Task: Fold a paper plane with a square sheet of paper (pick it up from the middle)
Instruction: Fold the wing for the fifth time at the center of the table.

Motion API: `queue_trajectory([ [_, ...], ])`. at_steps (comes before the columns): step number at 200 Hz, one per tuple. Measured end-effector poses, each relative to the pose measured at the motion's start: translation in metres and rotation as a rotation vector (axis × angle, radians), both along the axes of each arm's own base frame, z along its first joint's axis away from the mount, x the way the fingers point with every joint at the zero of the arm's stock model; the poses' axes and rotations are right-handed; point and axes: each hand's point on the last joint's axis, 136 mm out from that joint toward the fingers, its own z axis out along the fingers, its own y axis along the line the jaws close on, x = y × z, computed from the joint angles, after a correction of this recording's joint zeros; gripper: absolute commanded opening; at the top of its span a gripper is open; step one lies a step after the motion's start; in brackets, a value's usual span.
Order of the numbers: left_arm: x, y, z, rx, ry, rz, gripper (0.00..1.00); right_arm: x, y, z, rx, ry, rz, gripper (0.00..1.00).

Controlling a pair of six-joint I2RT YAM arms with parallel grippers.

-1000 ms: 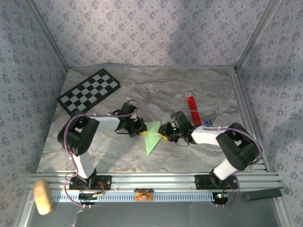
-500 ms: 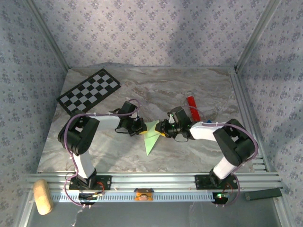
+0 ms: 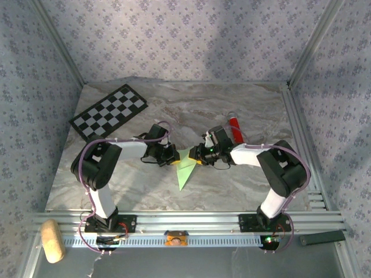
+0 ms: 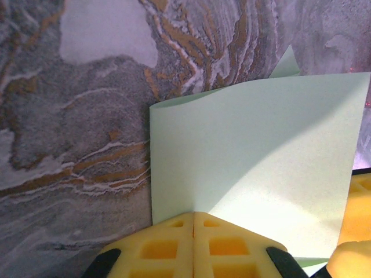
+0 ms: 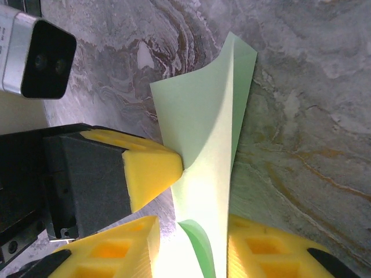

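Yellow foam pads of the left end effector (image 4: 194, 234) were pressed together, clenching one edge of the light green paper plane (image 3: 185, 172) at the middle of the marbled table (image 3: 139, 188). The right end effector (image 5: 194, 246) stood parted, straddling the thin, creased paper, whose slim point lay towards the arms' bases.

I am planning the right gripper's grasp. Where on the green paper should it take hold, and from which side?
Probably the right edge of the green paper's wide end, from the right, opposite the left gripper pinching the left edge. There it rises off the table between the open fingers of the right gripper; the pointed tip looks flat, hard to pinch.
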Motion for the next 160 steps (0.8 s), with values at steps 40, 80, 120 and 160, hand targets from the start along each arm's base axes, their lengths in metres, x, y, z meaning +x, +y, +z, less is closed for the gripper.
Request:
queue_trajectory([
  [40,0.000,0.000,0.000,0.000,0.000,0.000,0.07,-0.001,-0.001,-0.006,-0.004,0.017,0.018,0.30],
  [80,0.000,0.000,0.000,0.000,0.000,0.000,0.07,0.000,-0.002,-0.009,-0.013,0.020,0.032,0.24],
  [120,0.000,0.000,0.000,0.000,-0.005,-0.006,0.07,0.001,-0.003,-0.011,-0.003,0.022,0.058,0.17],
  [160,0.001,-0.001,0.000,0.006,-0.005,-0.016,0.08,0.005,-0.003,-0.009,0.018,0.021,0.078,0.13],
])
